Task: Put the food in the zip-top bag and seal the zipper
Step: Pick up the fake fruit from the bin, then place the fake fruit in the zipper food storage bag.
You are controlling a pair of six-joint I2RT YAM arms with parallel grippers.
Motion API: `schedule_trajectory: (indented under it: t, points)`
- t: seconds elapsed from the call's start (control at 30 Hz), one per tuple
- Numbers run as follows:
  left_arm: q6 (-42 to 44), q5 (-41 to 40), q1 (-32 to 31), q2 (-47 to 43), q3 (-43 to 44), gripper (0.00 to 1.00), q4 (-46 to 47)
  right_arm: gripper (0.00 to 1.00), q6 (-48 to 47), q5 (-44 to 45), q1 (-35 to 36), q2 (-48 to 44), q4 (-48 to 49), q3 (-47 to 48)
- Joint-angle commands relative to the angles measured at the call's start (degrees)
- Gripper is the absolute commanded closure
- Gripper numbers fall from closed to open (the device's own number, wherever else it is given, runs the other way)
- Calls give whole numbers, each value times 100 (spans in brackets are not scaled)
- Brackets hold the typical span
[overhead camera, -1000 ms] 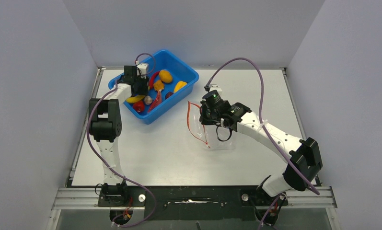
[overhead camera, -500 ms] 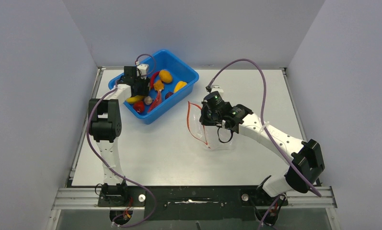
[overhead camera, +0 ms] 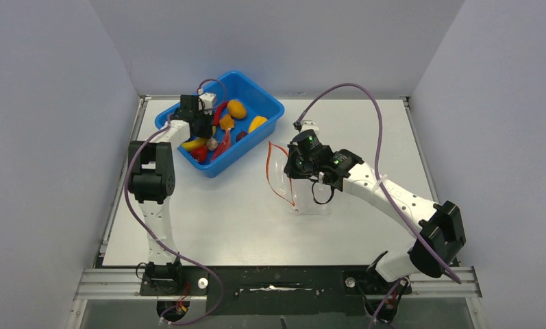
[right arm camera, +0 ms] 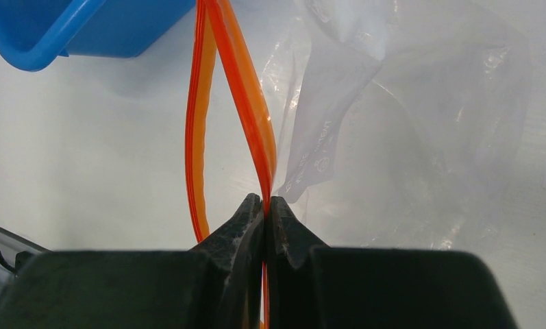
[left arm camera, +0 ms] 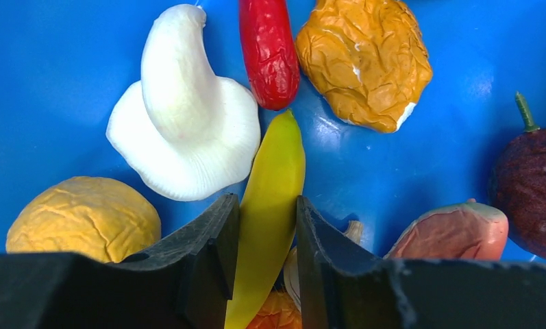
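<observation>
In the left wrist view my left gripper is down in the blue tub, its jaws pressed on both sides of the yellow banana. Around it lie other food: a white garlic, a red chili and orange lumps. From above, the left gripper hangs over the tub's left half. My right gripper is shut on the orange zipper of the clear zip-top bag. The strip loops open, holding the mouth apart. From above the bag lies mid-table under the right gripper.
The blue tub stands at the back left of the white table. It also holds a pink-red slice and a dark purple fruit. Grey walls close in both sides. A purple cable arches over the right arm.
The left jaws closed onto the banana in the tub. The right arm shifted slightly, still pinching the bag's strip.
</observation>
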Motion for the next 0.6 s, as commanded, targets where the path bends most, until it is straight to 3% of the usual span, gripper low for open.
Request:
schedule_trajectory:
  t: [0.0,0.57]
  points:
    - [-170,-169,-102,-468,227,83,-83,100,59,-83,-3,-279,334,114]
    - [-1050,-809,-265,-1920,-251,96,-58,100,458,-376,65,-472,691,-272]
